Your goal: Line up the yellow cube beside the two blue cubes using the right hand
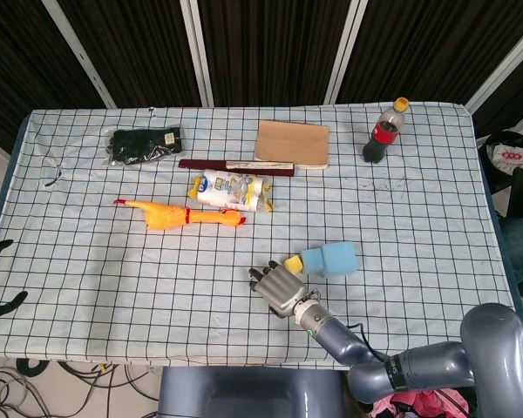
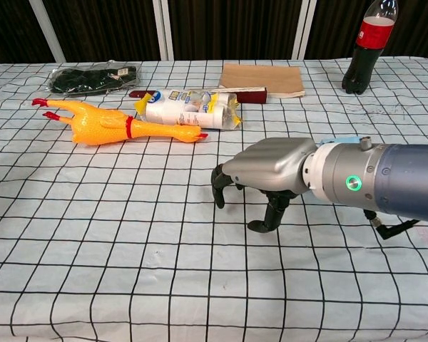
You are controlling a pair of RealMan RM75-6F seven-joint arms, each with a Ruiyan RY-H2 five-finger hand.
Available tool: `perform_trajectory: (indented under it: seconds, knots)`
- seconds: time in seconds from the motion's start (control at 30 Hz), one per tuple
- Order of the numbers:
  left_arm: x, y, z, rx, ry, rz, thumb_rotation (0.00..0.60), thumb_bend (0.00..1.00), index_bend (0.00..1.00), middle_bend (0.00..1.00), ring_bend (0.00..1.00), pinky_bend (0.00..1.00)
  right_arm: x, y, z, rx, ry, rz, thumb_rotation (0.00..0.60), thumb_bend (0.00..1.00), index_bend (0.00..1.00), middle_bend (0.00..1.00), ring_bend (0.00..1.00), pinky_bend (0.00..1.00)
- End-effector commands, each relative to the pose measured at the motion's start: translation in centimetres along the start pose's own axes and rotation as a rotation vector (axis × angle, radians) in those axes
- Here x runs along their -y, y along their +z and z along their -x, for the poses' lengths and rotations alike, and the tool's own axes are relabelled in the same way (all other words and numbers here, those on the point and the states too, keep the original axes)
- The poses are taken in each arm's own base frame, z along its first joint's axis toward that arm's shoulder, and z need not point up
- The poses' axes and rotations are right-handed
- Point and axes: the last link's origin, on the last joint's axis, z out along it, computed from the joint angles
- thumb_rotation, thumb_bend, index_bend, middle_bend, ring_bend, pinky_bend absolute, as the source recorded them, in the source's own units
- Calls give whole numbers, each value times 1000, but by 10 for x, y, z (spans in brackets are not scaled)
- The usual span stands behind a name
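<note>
Yellow cube set down beside the blue cubes, right hand empty above the checked cloth.

The small matte yellow cube [image 1: 294, 262] touches the pale blue cubes [image 1: 330, 259], seemingly foam. The smooth grey metal right hand [image 2: 265, 171] hovers just beside them, its black-tipped fingers [image 2: 218, 190] curled downward, apart, holding nothing.
</note>
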Motion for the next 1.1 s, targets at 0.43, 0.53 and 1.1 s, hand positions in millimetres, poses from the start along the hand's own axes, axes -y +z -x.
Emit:
perform_trajectory:
  seconds: [0.43,0.53,1.1]
  knots:
    - [0,0,0,-1,0,-1,600,43,206,94,0,0,-7,6,4,33,85,12,600,349,282,90,250,226]
    - [0,0,0,0,1,-1,600,43,206,94,0,0,-8,7,4,29,87,14,600,348,281,90,250,225]
    - [0,0,0,0,0,0,600,43,206,93,0,0,-20,10,5,30,96,56,600,348,278,88,249,225]
